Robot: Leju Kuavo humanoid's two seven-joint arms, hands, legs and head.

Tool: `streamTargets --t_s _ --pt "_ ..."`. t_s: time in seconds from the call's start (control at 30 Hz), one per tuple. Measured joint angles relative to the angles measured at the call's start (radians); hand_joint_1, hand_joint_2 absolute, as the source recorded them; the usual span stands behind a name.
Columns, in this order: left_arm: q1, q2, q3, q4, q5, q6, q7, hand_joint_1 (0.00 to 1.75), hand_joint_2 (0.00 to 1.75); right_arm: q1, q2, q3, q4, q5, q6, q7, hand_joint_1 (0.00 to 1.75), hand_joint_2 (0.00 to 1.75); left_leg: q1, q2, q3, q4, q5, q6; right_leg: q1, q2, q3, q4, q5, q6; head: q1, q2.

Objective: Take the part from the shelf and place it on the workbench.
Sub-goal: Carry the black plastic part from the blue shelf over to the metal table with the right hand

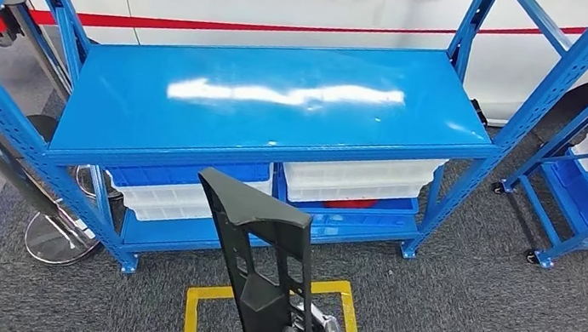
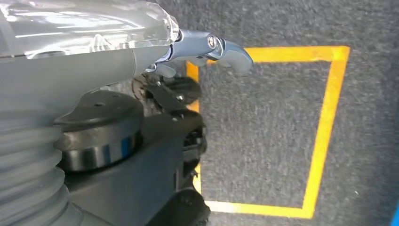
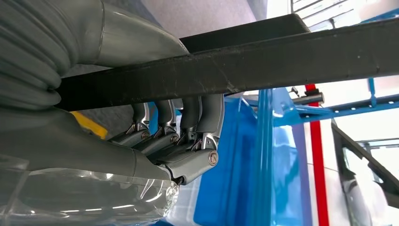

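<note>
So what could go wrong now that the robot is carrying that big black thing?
The right hand grips the long black part only near its lower end, so the tall upper end could tip or twist. The blue shelf's posts stand close around the blue top, so the part might bump one on the way in. That top looks shiny, so the part might slide once set down.

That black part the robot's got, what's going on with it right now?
The robot's right hand grips a long black plastic part, holding it up in front of a blue shelf unit. The shelf's top surface is bare; white and blue bins sit on the level below. The left hand hangs over the carpet by a yellow floor marking, holding nothing. The part has not been set down yet.
</note>
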Motion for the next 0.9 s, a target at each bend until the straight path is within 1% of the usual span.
streamTargets --t_s 0.03,0.07,0.13,0.17,0.2,0.23,0.27,0.3,0.33,0.37,0.4,0.43,0.47,0.5,0.53,0.57,0.6,0.63,0.67,0.7,0.73,0.77,0.8,0.83,0.87,0.9 --pt "-0.001 -0.002 -0.002 0.0 0.0 0.001 0.002 0.0 1.75 0.0 0.002 0.001 0.002 -0.001 0.0 0.001 1.75 1.75 0.003 0.002 -0.003 -0.005 0.008 0.006 -0.001 0.001 -0.011 0.025 -0.022 0.005 0.0 0.0" --pt "-0.001 -0.003 -0.004 0.0 0.001 0.001 0.004 0.0 1.75 0.0 0.004 0.002 0.005 -0.002 0.0 0.002 1.75 1.75 0.005 0.004 -0.007 -0.008 0.016 0.01 -0.002 0.002 -0.031 0.07 -0.057 0.009 0.0 0.0" --pt "-0.001 -0.003 -0.007 0.0 0.002 0.001 0.006 0.0 1.75 0.0 0.005 0.003 0.011 -0.002 0.0 0.003 1.75 1.75 0.005 0.005 -0.023 -0.007 0.026 0.014 -0.006 0.003 -0.085 0.202 -0.133 0.016 0.0 0.0" --pt "0.0 -0.004 -0.008 0.0 0.002 0.001 0.006 0.0 1.75 0.001 0.005 0.003 0.014 -0.002 0.0 0.004 1.75 1.75 0.005 0.005 -0.03 -0.006 0.03 0.013 -0.008 0.003 -0.102 0.252 -0.153 0.019 0.0 0.0" --pt "0.0 -0.004 -0.008 0.0 0.003 0.001 0.006 0.0 1.75 0.001 0.005 0.004 0.017 -0.002 0.0 0.004 1.75 1.75 0.005 0.005 -0.036 -0.004 0.034 0.011 -0.011 0.003 -0.103 0.27 -0.154 0.022 0.0 0.0" --pt "0.0 -0.004 -0.009 0.001 0.003 0.001 0.006 0.0 1.75 0.001 0.005 0.005 0.019 -0.002 0.0 0.004 1.75 1.75 0.006 0.005 -0.041 -0.002 0.036 0.009 -0.014 0.003 -0.082 0.243 -0.135 0.024 0.0 0.0" --pt "0.0 -0.004 -0.01 0.001 0.003 0.001 0.006 0.0 1.75 0.001 0.005 0.005 0.021 -0.002 0.0 0.004 1.75 1.75 0.007 0.005 -0.045 0.001 0.038 0.007 -0.018 0.003 -0.042 0.181 -0.105 0.026 0.0 0.0" --pt "0.0 -0.005 -0.011 0.001 0.002 0.002 0.007 0.0 1.75 0.0 0.006 0.005 0.021 -0.002 0.0 0.004 1.75 1.75 0.007 0.005 -0.048 0.006 0.039 0.003 -0.021 0.003 0.002 0.105 -0.08 0.027 0.0 0.0" --pt "-0.001 -0.006 -0.011 0.001 0.002 0.003 0.008 0.0 1.75 0.0 0.008 0.005 0.022 -0.002 0.0 0.005 1.75 1.75 0.006 0.004 -0.052 0.011 0.039 -0.002 -0.021 0.004 0.036 0.042 -0.061 0.025 0.0 0.0" --pt "-0.001 -0.007 -0.011 0.001 0.002 0.005 0.009 0.0 1.75 0.0 0.01 0.005 0.022 0.0 0.001 0.007 1.75 1.75 0.004 0.004 -0.055 0.016 0.04 -0.007 -0.02 0.006 0.056 0.004 -0.052 0.021 0.0 0.0" --pt "-0.002 -0.008 -0.011 0.002 0.003 0.008 0.01 0.0 1.75 0.0 0.013 0.005 0.023 0.002 0.001 0.009 1.75 1.75 0.002 0.004 -0.058 0.018 0.041 -0.013 -0.018 0.008 0.06 -0.01 -0.05 0.015 0.0 0.0" --pt "-0.002 -0.009 -0.011 0.002 0.004 0.011 0.011 0.0 1.75 0.0 0.016 0.005 0.023 0.006 0.002 0.012 1.75 1.75 0.001 0.003 -0.059 0.017 0.045 -0.02 -0.015 0.009 0.056 -0.008 -0.045 0.008 0.0 0.0" --pt "-0.002 -0.01 -0.011 0.002 0.005 0.014 0.011 0.0 1.75 -0.001 0.02 0.005 0.023 0.013 0.003 0.015 1.75 1.75 0.002 0.003 -0.061 0.017 0.047 -0.026 -0.016 0.009 0.053 -0.008 -0.04 0.0 0.0 0.0" --pt "-0.002 -0.012 -0.011 0.002 0.006 0.017 0.009 0.0 1.75 -0.002 0.023 0.005 0.023 0.022 0.003 0.017 1.75 1.75 0.004 0.003 -0.066 0.023 0.042 -0.032 -0.016 0.008 0.049 -0.01 -0.035 -0.009 0.0 0.0" --pt "-0.003 -0.014 -0.011 0.002 0.005 0.019 0.005 0.0 1.75 -0.005 0.027 0.005 0.024 0.033 0.005 0.019 1.75 1.75 0.006 0.003 -0.076 0.043 0.024 -0.037 -0.017 0.006 0.044 -0.012 -0.029 -0.017 0.0 0.0" --pt "-0.004 -0.015 -0.012 0.002 0.004 0.022 0.001 0.0 1.75 -0.007 0.031 0.003 0.024 0.043 0.008 0.021 1.75 1.75 0.008 0.003 -0.093 0.083 -0.008 -0.041 -0.017 0.005 0.038 -0.014 -0.023 -0.025 0.0 0.0" --pt "-0.005 -0.016 -0.012 0.002 0.003 0.025 -0.005 0.0 1.75 -0.008 0.035 0.0 0.024 0.054 0.013 0.024 1.75 1.75 0.008 0.002 -0.117 0.145 -0.049 -0.044 -0.016 0.004 0.032 -0.013 -0.018 -0.029 0.0 0.0" --pt "-0.006 -0.017 -0.012 0.002 0.003 0.028 -0.01 0.0 1.75 -0.009 0.04 -0.005 0.024 0.063 0.02 0.028 1.75 1.75 0.009 0.002 -0.143 0.215 -0.089 -0.047 -0.013 0.002 0.024 -0.012 -0.014 -0.032 0.0 0.0" --pt "-0.007 -0.017 -0.012 0.002 0.005 0.031 -0.014 0.0 1.75 -0.01 0.045 -0.011 0.025 0.07 0.027 0.032 1.75 1.75 0.009 0.003 -0.162 0.273 -0.116 -0.048 -0.01 0.002 0.018 -0.011 -0.01 -0.033 0.0 0.0" --pt "-0.008 -0.017 -0.012 0.002 0.007 0.034 -0.018 0.0 1.75 -0.01 0.05 -0.019 0.025 0.079 0.034 0.035 1.75 1.75 0.009 0.003 -0.165 0.301 -0.124 -0.047 -0.008 0.001 0.011 -0.01 -0.006 -0.034 0.0 0.0" --pt "-0.009 -0.017 -0.012 0.002 0.01 0.036 -0.022 0.0 1.75 -0.01 0.056 -0.026 0.026 0.09 0.038 0.037 1.75 1.75 0.008 0.002 -0.15 0.291 -0.114 -0.044 -0.005 0.001 0.007 -0.009 -0.003 -0.034 0.0 0.0" --pt "-0.011 -0.017 -0.012 0.002 0.011 0.039 -0.028 0.0 1.75 -0.01 0.063 -0.036 0.025 0.112 0.04 0.037 1.75 1.75 0.007 0.002 -0.114 0.238 -0.089 -0.038 -0.002 0.001 0.004 -0.008 0.0 -0.034 0.0 0.0" --pt "-0.014 -0.017 -0.012 0.002 0.01 0.042 -0.035 0.0 1.75 -0.009 0.071 -0.047 0.021 0.146 0.035 0.036 1.75 1.75 0.005 0.002 -0.066 0.16 -0.061 -0.03 0.0 0.002 0.002 -0.008 0.004 -0.032 0.0 0.0" --pt "-0.018 -0.017 -0.012 0.002 0.008 0.046 -0.04 0.0 1.75 -0.007 0.08 -0.061 0.009 0.193 0.026 0.032 1.75 1.75 0.002 0.002 -0.026 0.09 -0.041 -0.023 0.002 0.002 0.0 -0.007 0.007 -0.029 0.0 0.0" --pt "-0.022 -0.016 -0.012 0.002 0.006 0.05 -0.045 0.0 1.75 -0.005 0.088 -0.078 -0.011 0.247 0.016 0.027 1.75 1.75 -0.001 0.003 0.003 0.035 -0.027 -0.017 0.003 0.002 -0.002 -0.006 0.01 -0.025 0.0 0.0" --pt "-0.025 -0.016 -0.012 0.002 0.003 0.052 -0.047 0.0 1.75 -0.002 0.095 -0.1 -0.042 0.299 0.007 0.023 1.75 1.75 -0.005 0.003 0.014 0.009 -0.022 -0.012 0.003 0.001 -0.004 -0.006 0.014 -0.02 0.0 0.0"
